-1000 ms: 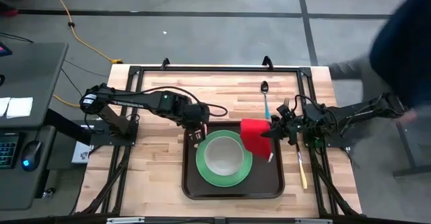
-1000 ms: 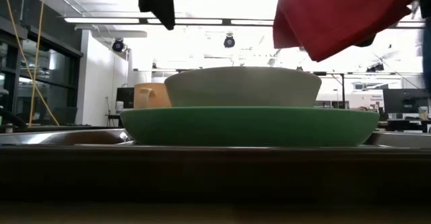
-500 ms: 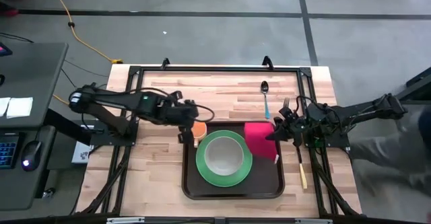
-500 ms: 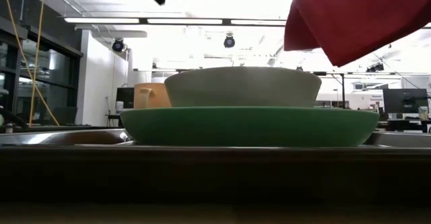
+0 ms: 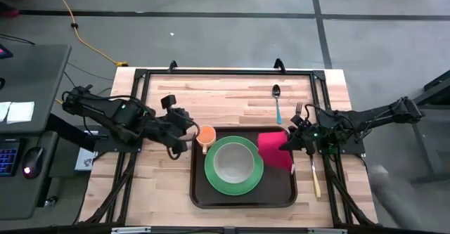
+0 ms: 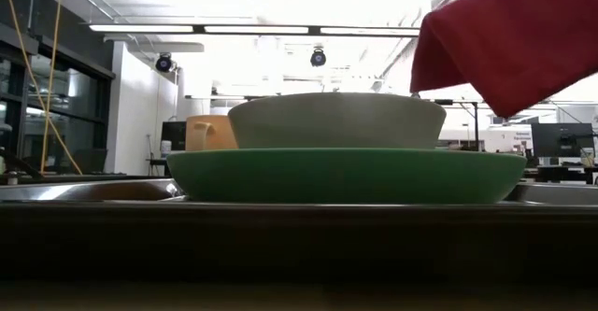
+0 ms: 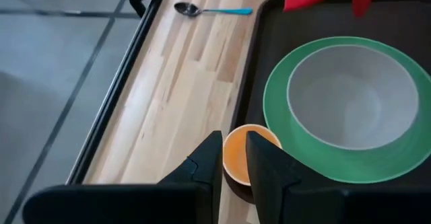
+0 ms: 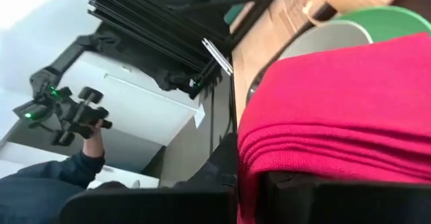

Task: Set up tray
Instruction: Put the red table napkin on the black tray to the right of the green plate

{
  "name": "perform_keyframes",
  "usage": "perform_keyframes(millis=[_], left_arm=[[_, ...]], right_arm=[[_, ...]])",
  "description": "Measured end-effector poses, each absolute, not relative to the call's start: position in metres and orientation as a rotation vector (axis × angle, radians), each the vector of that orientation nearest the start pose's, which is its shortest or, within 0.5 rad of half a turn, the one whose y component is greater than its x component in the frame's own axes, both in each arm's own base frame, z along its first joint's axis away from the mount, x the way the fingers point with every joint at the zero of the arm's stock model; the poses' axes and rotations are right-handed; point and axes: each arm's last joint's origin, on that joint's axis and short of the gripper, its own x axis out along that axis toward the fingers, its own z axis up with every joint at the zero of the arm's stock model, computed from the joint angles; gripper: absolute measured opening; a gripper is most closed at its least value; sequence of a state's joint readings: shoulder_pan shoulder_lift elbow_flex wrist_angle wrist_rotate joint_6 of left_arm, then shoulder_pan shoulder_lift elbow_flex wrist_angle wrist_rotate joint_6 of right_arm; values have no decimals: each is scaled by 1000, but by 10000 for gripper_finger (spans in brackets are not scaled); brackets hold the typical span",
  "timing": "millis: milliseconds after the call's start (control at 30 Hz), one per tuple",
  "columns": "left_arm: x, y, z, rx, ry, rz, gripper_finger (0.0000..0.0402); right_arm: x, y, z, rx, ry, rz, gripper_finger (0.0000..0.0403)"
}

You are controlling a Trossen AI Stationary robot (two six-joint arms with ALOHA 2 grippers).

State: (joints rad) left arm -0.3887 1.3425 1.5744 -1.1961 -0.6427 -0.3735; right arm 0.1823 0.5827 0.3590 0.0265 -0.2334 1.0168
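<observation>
Gripping a folded red cloth (image 5: pixel 274 150), the right end effector (image 5: pixel 288 140) hangs over the right side of the dark brown tray (image 5: pixel 242 199), which lies mid-table holding a green plate (image 5: pixel 234 185), bowl (image 5: pixel 233 162) and orange cup (image 5: pixel 207 134). The left end effector (image 5: pixel 184 130), empty with fingers narrowly apart, sits beside the cup.

A dark brown tray (image 5: pixel 199 192) carries a green plate (image 5: pixel 212 178) with a pale grey bowl (image 5: pixel 233 163), plus an orange cup (image 5: pixel 207 134). The folded cloth (image 5: pixel 274 150) is red. The spoon (image 5: pixel 277 100) has a light blue handle, and the table (image 5: pixel 232 97) is pale striped wood.
</observation>
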Motion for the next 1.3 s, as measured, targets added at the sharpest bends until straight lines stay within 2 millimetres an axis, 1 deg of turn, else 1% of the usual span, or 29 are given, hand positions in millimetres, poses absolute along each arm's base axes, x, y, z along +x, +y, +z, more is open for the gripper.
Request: perform_keyframes(millis=[500,600,700,833,1033,1300], left_arm=[[212,-101,402,226,726,337,97],[206,-105,401,236,703,333,97],[198,-104,391,215,685,349,97],[190,-104,379,188,629,327,97],[184,-100,357,173,573,298,97],[175,-94,333,150,492,239,97]], right_arm=[[135,47,222,1124,547,197,0],[133,50,219,1149,584,170,0],[132,52,217,1167,605,148,0],[132,52,217,1185,589,125,0],[132,52,218,1192,568,112,0],[133,51,218,1193,555,94,0]])
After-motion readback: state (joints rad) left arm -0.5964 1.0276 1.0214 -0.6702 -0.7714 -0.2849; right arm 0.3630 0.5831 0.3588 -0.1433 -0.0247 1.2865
